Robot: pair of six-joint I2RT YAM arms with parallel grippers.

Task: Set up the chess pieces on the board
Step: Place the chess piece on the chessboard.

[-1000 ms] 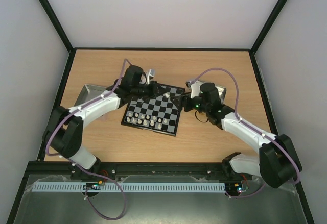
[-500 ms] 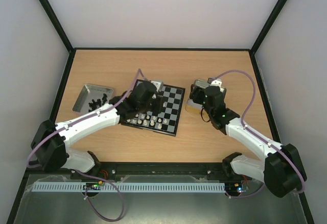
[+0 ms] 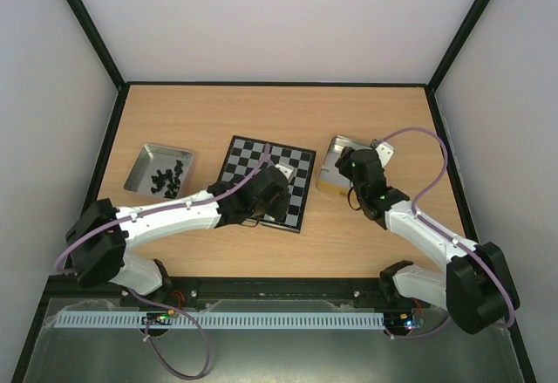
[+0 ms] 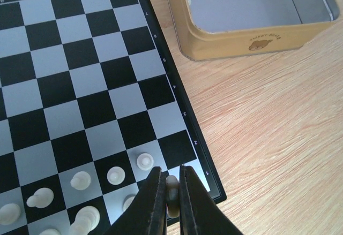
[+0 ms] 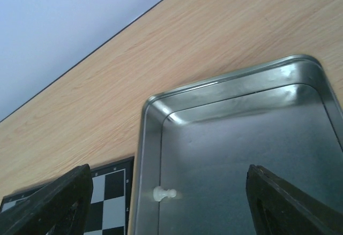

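- Left hand (image 4: 170, 203) is pinched tight on a single cream piece (image 4: 172, 191), fingers closed right against its sides, at the bottom centre of the wrist view.
- That piece sits over the board (image 4: 80, 74) at its lower right corner square, just inside the black rim.
- Left of the hand, a cluster of white pieces (image 4: 116, 175) stands on the bottom two rows; the rest of the squares in view are bare.
- From above, the board lies mid-frame on the worktop (image 3: 288, 108), the left hand over its lower right part.
- Right hand (image 3: 353, 167) is spread wide and grips nothing, hanging over the right tin (image 5: 147, 154), which lies just right of the board.
- One white pawn (image 5: 164, 194) lies on its side in that tin, between the open fingers.
- Black pieces (image 3: 167, 178) are heaped in the left tin (image 3: 144, 160), left of the board.
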